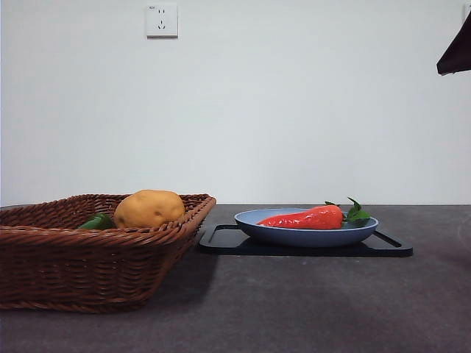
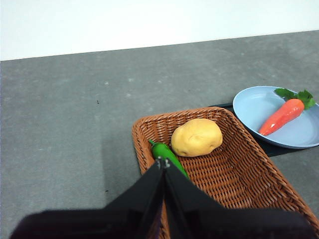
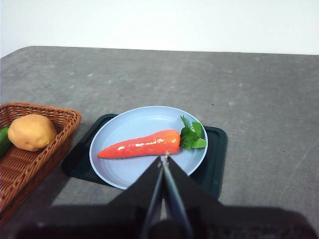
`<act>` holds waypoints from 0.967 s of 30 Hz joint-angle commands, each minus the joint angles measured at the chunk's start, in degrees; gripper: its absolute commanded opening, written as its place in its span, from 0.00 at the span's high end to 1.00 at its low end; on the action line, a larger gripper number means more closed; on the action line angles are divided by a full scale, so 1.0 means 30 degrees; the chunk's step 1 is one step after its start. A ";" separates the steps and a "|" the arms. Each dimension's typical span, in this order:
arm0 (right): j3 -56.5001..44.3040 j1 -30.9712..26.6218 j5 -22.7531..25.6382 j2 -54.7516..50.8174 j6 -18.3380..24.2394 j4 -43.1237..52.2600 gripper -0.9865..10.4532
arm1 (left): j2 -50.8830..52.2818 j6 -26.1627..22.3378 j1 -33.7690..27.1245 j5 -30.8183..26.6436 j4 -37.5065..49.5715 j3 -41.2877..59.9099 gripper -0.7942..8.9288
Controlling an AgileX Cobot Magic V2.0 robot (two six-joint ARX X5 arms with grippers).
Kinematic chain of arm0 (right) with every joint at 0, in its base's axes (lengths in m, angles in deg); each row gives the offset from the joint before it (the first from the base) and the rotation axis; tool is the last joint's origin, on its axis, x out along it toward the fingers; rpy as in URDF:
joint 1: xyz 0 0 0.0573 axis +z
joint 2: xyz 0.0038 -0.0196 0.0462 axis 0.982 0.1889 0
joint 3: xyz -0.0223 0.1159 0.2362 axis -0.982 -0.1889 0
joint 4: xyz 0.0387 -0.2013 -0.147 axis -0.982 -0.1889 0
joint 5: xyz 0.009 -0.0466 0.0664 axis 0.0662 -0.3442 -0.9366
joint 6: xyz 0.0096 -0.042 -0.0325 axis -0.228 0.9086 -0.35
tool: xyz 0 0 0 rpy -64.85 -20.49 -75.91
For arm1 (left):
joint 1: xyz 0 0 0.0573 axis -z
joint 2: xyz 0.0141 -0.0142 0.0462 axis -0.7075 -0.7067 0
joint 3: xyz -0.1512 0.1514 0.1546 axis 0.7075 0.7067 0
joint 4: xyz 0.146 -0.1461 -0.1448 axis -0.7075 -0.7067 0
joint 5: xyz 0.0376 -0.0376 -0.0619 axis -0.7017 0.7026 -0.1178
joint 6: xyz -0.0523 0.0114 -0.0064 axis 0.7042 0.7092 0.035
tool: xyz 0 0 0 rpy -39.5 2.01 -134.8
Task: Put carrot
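The carrot [image 1: 305,218] is seen lying on the blue plate [image 1: 309,237], right of the basket [image 1: 88,250]. The right gripper [image 3: 164,158], jaws pressed together, is held high to the right of it; the left gripper [image 2: 163,162] is likewise closed. Placement seems finished, so only withdrawal is judged to be called for.

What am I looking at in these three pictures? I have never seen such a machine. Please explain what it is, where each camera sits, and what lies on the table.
This is a robot with two arms at a dark grey table. Each arm ends in a hand of two black jaws.

The front view comes from a low camera looking level across the table. The other two cameras sit on the wrists, so each shows its own hand at the bottom edge.

On the table stands a brown woven wicker basket. It holds a rounded yellow-brown potato and a small green vegetable. Beside it, a glossy red-orange plastic carrot with green leaves lies on a round light blue plate, which rests on a flat black tray.

The left hand hangs above the basket, the right hand high to the right of the plate. Both are shut and hold nothing.
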 commanded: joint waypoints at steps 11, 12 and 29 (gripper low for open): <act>0.0197 0.0124 0.0095 0.0044 -0.0189 0.0291 0.90 | 0.1180 -0.1078 -0.0029 -0.0117 0.0029 -0.0080 0.91; 0.0197 0.0124 0.0102 0.0044 -0.0189 0.0284 0.90 | 0.1603 -0.1494 -0.0175 -0.0117 -0.0029 -0.0029 0.91; 0.0197 0.0124 0.0102 0.0044 -0.0189 0.0299 0.90 | 0.7337 -0.1902 -0.4233 -0.0044 0.5442 0.8109 0.91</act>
